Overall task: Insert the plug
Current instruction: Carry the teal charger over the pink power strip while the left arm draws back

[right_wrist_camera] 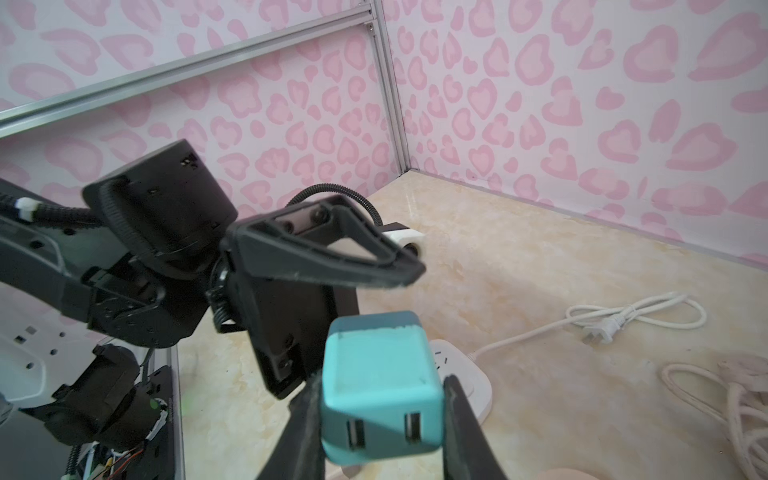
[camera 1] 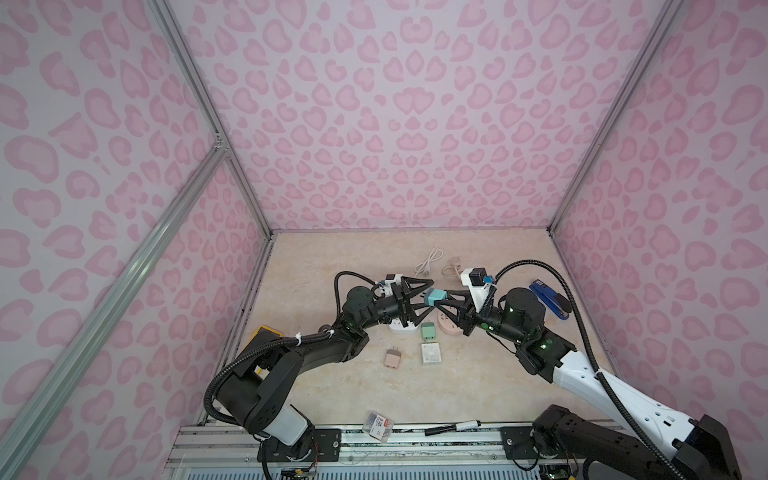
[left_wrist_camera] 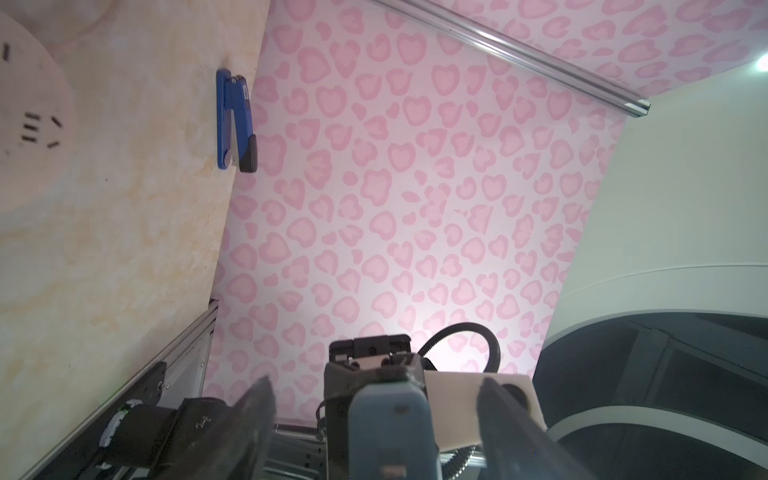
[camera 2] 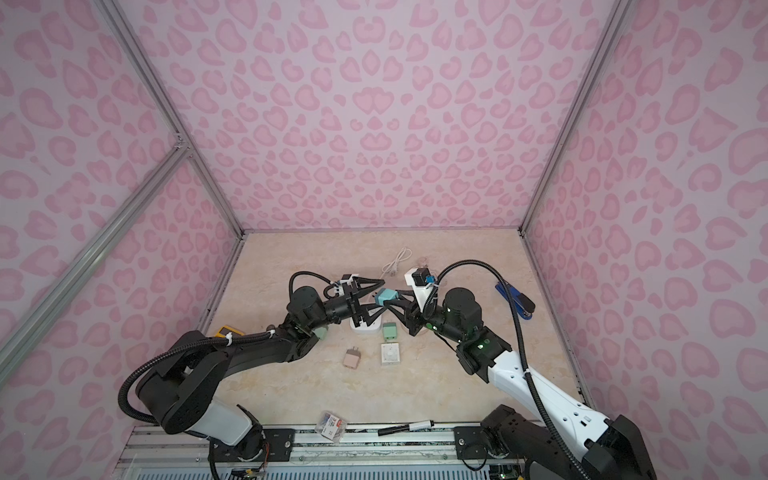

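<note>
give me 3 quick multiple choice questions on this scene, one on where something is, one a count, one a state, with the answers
1. Where does the blue stapler lie?
A) at the right side of the table
B) between the two grippers
C) on the front rail

2. How many USB ports show on the teal charger?
A) one
B) two
C) four

3. How does the left gripper stand?
A) shut on the teal charger
B) shut on a cable
C) open

Answers:
1 A: both top views show it near the table's right edge.
2 B: the right wrist view shows two slots side by side.
3 C: its jaws stand wide apart, while the right gripper clamps the teal charger.
</note>
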Robot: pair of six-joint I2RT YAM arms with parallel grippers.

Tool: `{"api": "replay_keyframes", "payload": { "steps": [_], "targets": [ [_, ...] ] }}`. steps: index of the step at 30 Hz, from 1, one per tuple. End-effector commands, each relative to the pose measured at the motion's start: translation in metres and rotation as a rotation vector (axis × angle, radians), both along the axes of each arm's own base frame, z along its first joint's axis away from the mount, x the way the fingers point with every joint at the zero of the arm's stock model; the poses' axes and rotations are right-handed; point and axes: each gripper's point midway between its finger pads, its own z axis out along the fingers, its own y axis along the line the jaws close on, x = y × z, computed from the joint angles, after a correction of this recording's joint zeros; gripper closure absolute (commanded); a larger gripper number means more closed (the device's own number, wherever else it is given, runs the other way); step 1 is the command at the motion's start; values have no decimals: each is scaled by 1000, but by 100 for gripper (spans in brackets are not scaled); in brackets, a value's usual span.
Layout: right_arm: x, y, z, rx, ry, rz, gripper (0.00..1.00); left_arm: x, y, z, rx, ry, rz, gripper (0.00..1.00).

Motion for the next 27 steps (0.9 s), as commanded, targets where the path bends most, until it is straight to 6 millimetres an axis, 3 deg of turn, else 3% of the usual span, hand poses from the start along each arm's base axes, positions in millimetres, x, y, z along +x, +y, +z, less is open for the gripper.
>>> {"api": "replay_keyframes", "payload": {
  "steps": [1,4,7,8,12,17,22,26,27],
  "targets": [
    [2,-5,1,2,38,-33,100,17,12,-11,64,-43,24,2],
    [4,-12,0,-30,74,-73,100,37,37,-28,167,-43,83,2],
    [17,-30,-5,-85,186,-221,100,43,63,-55,428,-45,102,2],
    [21,-36,-9,-115,228,-262,100,44,71,-51,528,-96,112,2],
    [30,-52,-11,-244,406,-362,100,34,136,-43,1082,-264,206,2],
    [43,-58,-24,-381,538,-431,100,20,182,-36,1300,-378,321,2],
    [60,-63,-33,-527,557,-477,100,7,189,-47,1328,-421,382,2],
    [70,-65,-38,-631,606,-500,100,-1,170,-57,1253,-426,317,2],
    [71,-64,-46,-655,629,-499,100,-3,162,-59,1235,-446,274,2]
  ]
}}
